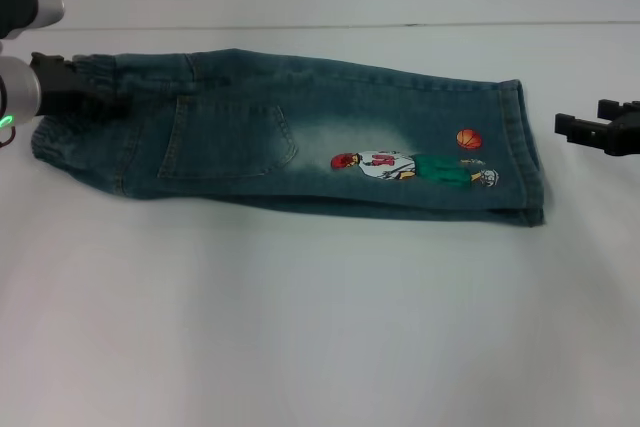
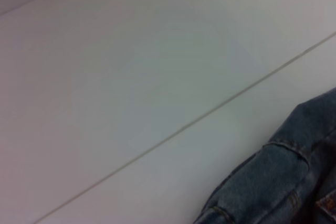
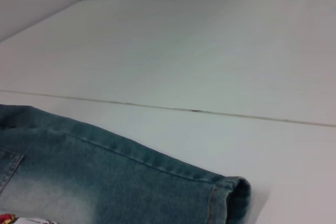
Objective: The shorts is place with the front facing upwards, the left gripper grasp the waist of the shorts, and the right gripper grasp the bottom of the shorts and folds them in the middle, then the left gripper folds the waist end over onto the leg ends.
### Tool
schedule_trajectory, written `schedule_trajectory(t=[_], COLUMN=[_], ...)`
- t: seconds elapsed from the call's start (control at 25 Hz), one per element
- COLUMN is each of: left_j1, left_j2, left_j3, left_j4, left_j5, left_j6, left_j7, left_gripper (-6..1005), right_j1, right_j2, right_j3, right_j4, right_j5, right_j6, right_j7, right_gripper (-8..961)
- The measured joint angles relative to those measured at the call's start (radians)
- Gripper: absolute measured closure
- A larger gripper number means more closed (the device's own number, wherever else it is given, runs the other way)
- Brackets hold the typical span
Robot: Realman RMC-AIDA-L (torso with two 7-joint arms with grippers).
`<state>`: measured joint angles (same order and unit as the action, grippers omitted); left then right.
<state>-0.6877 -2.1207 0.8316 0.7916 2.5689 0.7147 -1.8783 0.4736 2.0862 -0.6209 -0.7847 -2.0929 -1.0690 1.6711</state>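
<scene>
The shorts [image 1: 300,127] lie flat on the white table, folded lengthwise into one long strip, with the pocket [image 1: 225,137] and cartoon print [image 1: 415,167] facing up. The waist of the shorts [image 1: 55,139] is at the far left, where my left gripper [image 1: 95,97] is shut on the ruffled band. The bottom of the shorts [image 1: 525,147] points right. My right gripper [image 1: 585,119] hovers open just right of the hems and touches nothing. Denim [image 2: 283,182] fills one corner of the left wrist view. The right wrist view shows a leg hem [image 3: 233,195].
The white table [image 1: 300,327] stretches wide in front of the shorts. A thin seam line [image 1: 400,24] runs across the surface behind them. No other objects are in view.
</scene>
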Motion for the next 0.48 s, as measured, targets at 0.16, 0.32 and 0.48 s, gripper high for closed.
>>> schedule_trajectory(t=[0.16,0.32,0.48], left_j1=[-0.014,-0.019,-0.021], left_j2=[0.010,0.012,0.015], left_j3=[0.002,0.002,-0.008], left_j4=[-0.027,-0.038,-0.042], left_j5=[0.010,0.021,0.025], left_j6=[0.003,0.002,-0.010], left_j7=[-0.004,-0.004,-0.004], left_gripper=[297,297,298], right_j1=[0.005,0.008,0.008], right_j2=[0.000,0.000,0.001], right_j3=[-0.005,-0.010,-0.010], right_j4=[0.004,0.005,0.005], right_j5=[0.001,0.001,0.001], right_j6=[0.000,0.000,0.000], right_j7=[-0.007,-0.007,-0.007], right_gripper=[162,162,163])
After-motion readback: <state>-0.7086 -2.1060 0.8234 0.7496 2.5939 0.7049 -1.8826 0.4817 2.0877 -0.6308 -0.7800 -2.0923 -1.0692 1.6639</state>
